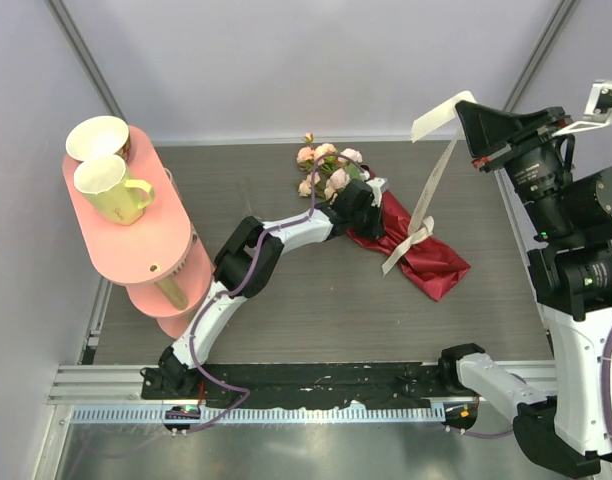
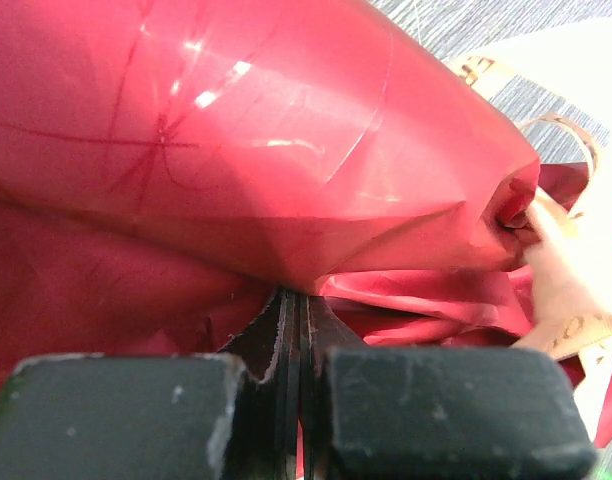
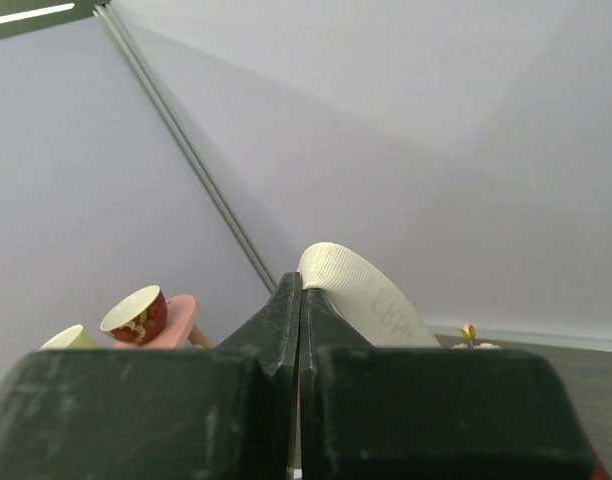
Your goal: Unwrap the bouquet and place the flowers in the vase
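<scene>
At the left a pink stand (image 1: 146, 245) holds a cup (image 1: 96, 137) and a mug (image 1: 108, 190). Mid-desk (image 1: 286, 300) the bouquet (image 1: 426, 262) lies on its side, roses (image 1: 328, 160) toward the back wall, and the left jaws are pressed together on a fold of its red paper (image 2: 236, 150). To the right, the ribbon (image 1: 433, 178) climbs from the bouquet to the right jaws, which pinch its end high above the desk.

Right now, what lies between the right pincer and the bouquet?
Only the cream ribbon, held by the right pincer and running down to its tie on the bouquet. The top view shows it.
</scene>
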Controlling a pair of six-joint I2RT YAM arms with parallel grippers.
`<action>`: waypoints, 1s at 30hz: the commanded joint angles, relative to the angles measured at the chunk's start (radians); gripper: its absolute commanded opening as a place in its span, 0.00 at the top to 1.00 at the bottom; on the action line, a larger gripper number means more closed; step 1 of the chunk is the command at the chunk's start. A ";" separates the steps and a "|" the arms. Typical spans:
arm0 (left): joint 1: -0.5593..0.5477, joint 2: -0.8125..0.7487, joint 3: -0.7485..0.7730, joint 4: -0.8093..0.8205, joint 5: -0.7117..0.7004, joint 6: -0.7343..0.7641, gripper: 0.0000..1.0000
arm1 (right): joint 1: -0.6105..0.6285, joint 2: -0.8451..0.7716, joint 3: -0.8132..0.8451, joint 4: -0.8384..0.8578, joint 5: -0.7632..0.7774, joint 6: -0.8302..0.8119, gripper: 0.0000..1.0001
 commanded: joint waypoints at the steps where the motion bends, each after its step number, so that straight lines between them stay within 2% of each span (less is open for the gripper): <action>1: 0.002 0.017 0.034 -0.002 -0.005 0.003 0.99 | -0.001 -0.010 0.024 0.069 0.000 0.024 0.99; 3: 0.002 0.002 0.032 -0.008 -0.005 0.012 0.98 | -0.002 -0.020 -0.018 0.043 -0.008 0.030 0.99; 4: 0.001 -0.006 0.031 -0.008 0.000 0.015 0.98 | -0.001 -0.028 -0.089 0.042 -0.023 0.044 0.99; 11: 0.002 -0.050 0.015 0.018 0.025 0.032 0.94 | -0.001 -0.077 -0.458 0.101 -0.308 0.133 0.99; 17: 0.002 -0.061 0.020 0.010 0.046 0.031 0.92 | 0.027 -0.077 -0.660 -0.031 -0.344 0.122 0.99; 20: 0.002 -0.107 0.003 0.009 0.051 0.047 0.86 | 0.111 -0.045 -0.804 -0.022 -0.359 0.160 0.99; 21: 0.002 -0.121 -0.003 0.002 0.052 0.054 0.82 | 0.142 -0.030 -0.835 -0.017 -0.353 0.175 0.99; 25: 0.008 -0.193 -0.023 -0.033 0.081 0.081 0.69 | 0.364 0.018 -0.956 -0.004 -0.273 0.194 0.98; 27: 0.010 -0.252 -0.064 -0.044 0.094 0.109 0.62 | 0.378 0.024 -0.947 -0.086 -0.223 0.150 0.89; 28: 0.011 -0.274 -0.083 -0.041 0.094 0.116 0.60 | 0.377 0.018 -0.919 -0.117 -0.174 0.131 0.62; 29: 0.011 -0.292 -0.103 -0.036 0.101 0.123 0.57 | 0.366 0.010 -0.898 -0.152 -0.076 0.116 0.49; 30: 0.013 -0.333 -0.120 -0.027 0.112 0.135 0.53 | 0.357 0.004 -0.874 -0.207 -0.030 0.102 0.43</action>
